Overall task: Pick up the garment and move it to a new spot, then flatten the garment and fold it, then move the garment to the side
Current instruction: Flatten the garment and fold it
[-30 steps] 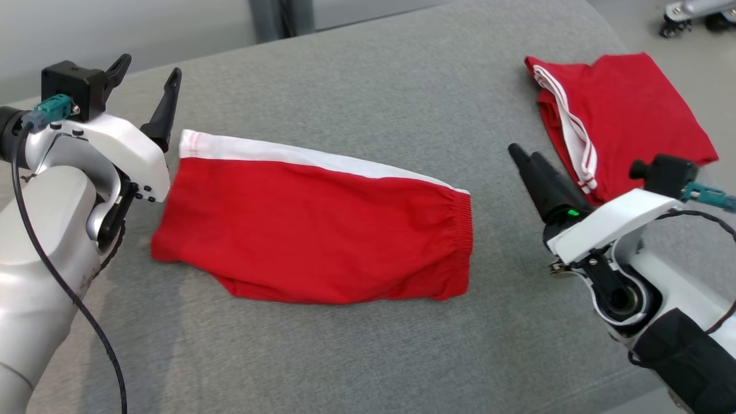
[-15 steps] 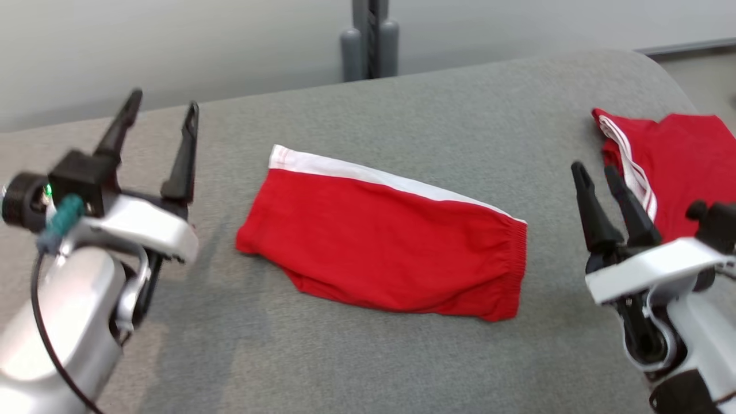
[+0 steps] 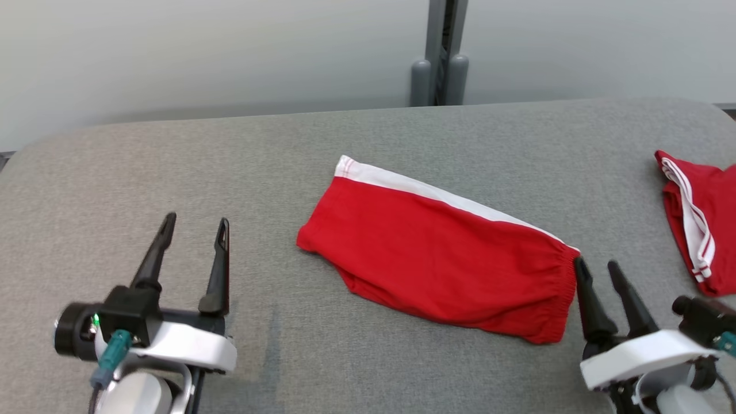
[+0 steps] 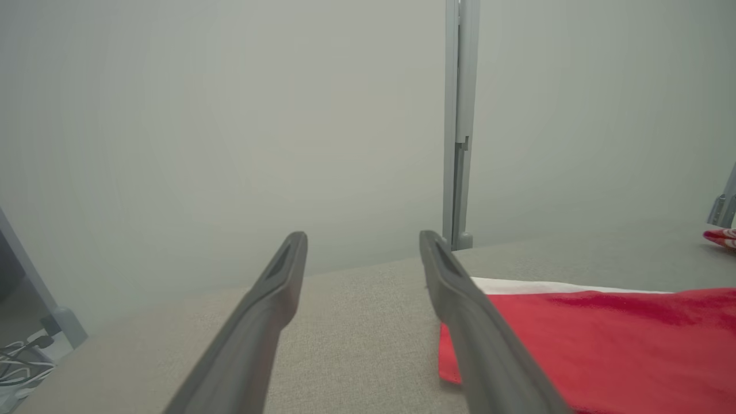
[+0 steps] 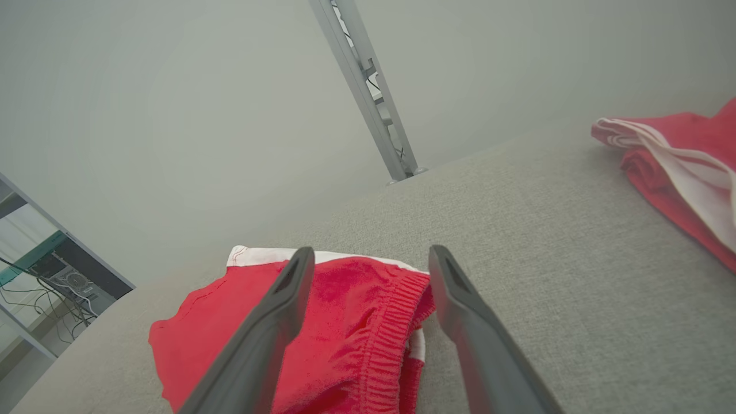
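Note:
The garment, red shorts with a white side stripe, lies folded flat in the middle of the grey padded table. Its elastic waistband end points right. My left gripper hovers open to the left of it, well apart, nothing between its fingers. My right gripper stands open at the waistband end, its left finger close to the cloth. In the left wrist view the garment lies right of my open left gripper. In the right wrist view the waistband sits between and below my open right gripper.
A second red garment with white stripes lies folded at the table's right edge, also in the right wrist view. A grey post stands behind the table against a pale wall. Bare grey table surface lies at the left and front.
The head camera has tilted up and swung left, so the whole picture shifted. Both arms have drawn back toward the front of the table, grippers still open. The garment lies as before.

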Controlling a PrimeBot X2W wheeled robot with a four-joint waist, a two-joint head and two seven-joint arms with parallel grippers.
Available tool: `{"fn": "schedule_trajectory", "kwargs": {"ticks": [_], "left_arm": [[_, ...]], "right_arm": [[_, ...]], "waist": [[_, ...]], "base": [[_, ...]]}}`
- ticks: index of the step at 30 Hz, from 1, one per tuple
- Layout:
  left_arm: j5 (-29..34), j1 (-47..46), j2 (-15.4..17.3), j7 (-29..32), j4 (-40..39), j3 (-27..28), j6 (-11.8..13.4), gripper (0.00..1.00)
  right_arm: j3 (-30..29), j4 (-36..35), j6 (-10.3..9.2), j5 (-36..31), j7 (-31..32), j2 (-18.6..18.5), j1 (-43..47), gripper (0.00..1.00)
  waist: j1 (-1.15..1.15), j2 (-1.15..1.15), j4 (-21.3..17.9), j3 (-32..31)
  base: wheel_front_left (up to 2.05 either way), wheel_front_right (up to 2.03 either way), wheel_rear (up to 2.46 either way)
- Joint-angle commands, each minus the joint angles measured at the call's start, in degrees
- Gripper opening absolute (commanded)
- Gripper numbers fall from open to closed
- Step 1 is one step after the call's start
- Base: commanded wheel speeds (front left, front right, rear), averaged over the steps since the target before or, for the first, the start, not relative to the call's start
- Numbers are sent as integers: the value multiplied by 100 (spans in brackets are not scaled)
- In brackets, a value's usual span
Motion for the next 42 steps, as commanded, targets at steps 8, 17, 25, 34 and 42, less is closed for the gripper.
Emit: {"fn": "schedule_trajectory", "kwargs": {"ticks": [8,17,25,34,42], "left_arm": [[209,514,-542,-19,25,736,-237,100],[545,655,-779,-19,111,1028,-626,100],[791,631,-934,-19,182,1198,-874,100],[1007,504,-1146,-19,212,1283,-1073,100],[1140,458,-1282,-19,316,1409,-1236,100]], "right_arm": [[-229,532,1,-63,260,361,351,100],[-556,1176,2,549,476,675,147,100],[-538,1573,1,1353,637,817,-18,100],[-320,1804,8,1968,512,854,-381,100],[-182,1928,16,2464,310,846,-695,78]], "waist": [[0,0,296,-146],[0,0,430,-179],[0,0,565,-120],[0,0,776,9],[0,0,969,113]], "base": [[0,0,0],[0,0,0],[0,0,0],[0,0,0],[0,0,0]]}}
